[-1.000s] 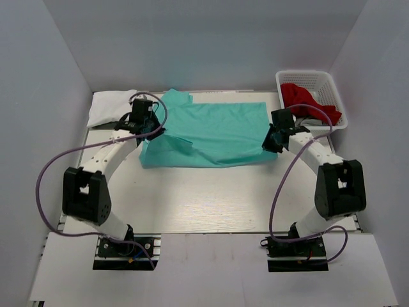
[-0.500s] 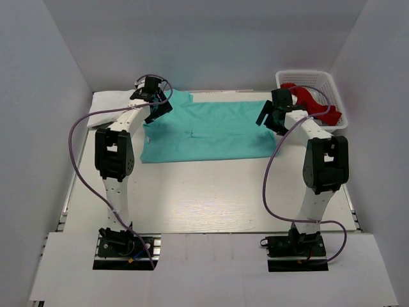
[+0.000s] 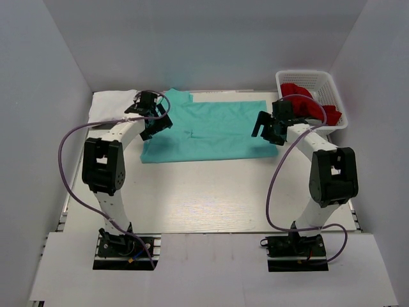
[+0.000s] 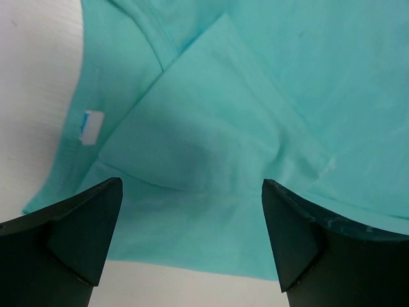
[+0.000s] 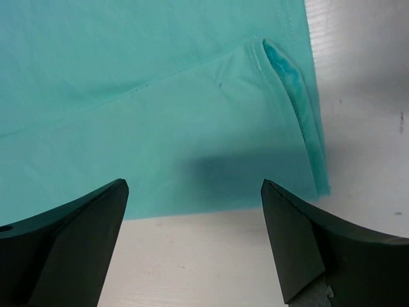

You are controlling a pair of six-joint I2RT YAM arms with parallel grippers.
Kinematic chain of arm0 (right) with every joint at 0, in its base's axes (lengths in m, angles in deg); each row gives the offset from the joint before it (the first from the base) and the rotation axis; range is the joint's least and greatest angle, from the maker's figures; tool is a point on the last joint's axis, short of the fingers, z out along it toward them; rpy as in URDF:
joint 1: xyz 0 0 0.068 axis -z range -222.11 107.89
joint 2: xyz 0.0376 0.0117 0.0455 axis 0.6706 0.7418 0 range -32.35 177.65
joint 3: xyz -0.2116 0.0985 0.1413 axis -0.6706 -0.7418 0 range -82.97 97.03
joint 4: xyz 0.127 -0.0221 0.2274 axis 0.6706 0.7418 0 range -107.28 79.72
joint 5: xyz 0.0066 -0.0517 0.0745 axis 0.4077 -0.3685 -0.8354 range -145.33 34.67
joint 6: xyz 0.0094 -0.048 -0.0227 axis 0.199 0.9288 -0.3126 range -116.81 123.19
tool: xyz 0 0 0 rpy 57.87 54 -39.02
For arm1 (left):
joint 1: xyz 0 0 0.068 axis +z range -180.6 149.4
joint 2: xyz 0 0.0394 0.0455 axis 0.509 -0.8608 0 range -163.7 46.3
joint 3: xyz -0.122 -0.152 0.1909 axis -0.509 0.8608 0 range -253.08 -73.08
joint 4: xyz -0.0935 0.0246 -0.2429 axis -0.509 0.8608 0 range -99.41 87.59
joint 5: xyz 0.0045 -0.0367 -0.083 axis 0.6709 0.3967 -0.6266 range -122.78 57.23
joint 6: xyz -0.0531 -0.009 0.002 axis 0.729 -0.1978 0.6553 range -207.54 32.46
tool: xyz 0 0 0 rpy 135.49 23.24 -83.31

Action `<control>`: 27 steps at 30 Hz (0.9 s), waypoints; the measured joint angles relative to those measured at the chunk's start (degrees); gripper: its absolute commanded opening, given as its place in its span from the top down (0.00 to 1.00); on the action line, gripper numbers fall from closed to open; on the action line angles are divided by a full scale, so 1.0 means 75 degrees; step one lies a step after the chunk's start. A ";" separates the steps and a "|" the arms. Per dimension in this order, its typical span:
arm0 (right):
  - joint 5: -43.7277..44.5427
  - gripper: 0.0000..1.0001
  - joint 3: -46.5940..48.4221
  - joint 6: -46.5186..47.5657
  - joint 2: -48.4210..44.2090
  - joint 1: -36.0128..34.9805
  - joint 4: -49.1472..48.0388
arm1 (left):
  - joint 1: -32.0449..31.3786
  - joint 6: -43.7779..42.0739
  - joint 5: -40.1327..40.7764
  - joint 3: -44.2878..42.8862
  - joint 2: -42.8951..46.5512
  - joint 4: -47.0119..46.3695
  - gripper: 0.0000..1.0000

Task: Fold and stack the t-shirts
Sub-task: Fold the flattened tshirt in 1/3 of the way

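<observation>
A spread t-shirt (image 3: 211, 128) is laid flat on the far middle of the table (image 3: 204, 192). The left gripper (image 3: 156, 123) is held over its left edge and the right gripper (image 3: 263, 131) over its right edge. A second t-shirt (image 3: 112, 105) is placed at the far left corner, near the spread one. A basket (image 3: 300, 74) is set at the far right corner, and a third t-shirt (image 3: 300, 96) is heaped in it.

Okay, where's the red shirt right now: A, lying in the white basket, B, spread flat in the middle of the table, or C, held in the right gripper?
A: the red shirt lies bunched up inside the basket at the far right, apart from the spread teal one.
</observation>
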 measured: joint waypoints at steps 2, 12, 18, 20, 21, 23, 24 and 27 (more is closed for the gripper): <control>-0.0140 0.10 0.0006 0.0003 0.0149 0.0006 -0.0221 | -0.0038 0.0006 -0.0146 0.0391 0.0029 -0.0172 0.00; -0.0300 0.10 -0.0539 -0.0248 0.0915 0.0015 -0.1110 | -0.0044 0.0015 -0.0431 0.1763 0.0017 -0.0825 0.00; -0.0562 0.10 -0.2317 -0.0697 -0.0306 0.0009 -0.2046 | -0.0073 0.0210 -0.0466 0.3485 0.1227 -0.1448 0.00; -0.0749 0.10 -0.3101 -0.0880 -0.1020 -0.0041 -0.2040 | -0.0079 0.0358 -0.0551 0.4284 0.1953 -0.1547 0.00; -0.0831 0.10 -0.3550 -0.0950 -0.1443 -0.0093 -0.2133 | -0.0079 0.0443 -0.0618 0.4724 0.2343 -0.1533 0.00; -0.0994 0.10 -0.4229 -0.1055 -0.2174 -0.0216 -0.2063 | -0.0079 0.0577 -0.0793 0.5426 0.3086 -0.1364 0.00; -0.1061 0.10 -0.4520 -0.1081 -0.2524 -0.0294 -0.2028 | -0.0079 0.0627 -0.0895 0.5689 0.3433 -0.1209 0.00; -0.1236 0.10 -0.5050 -0.1049 -0.3360 -0.0495 -0.1626 | -0.0096 0.0758 -0.1134 0.6301 0.4348 -0.0458 0.00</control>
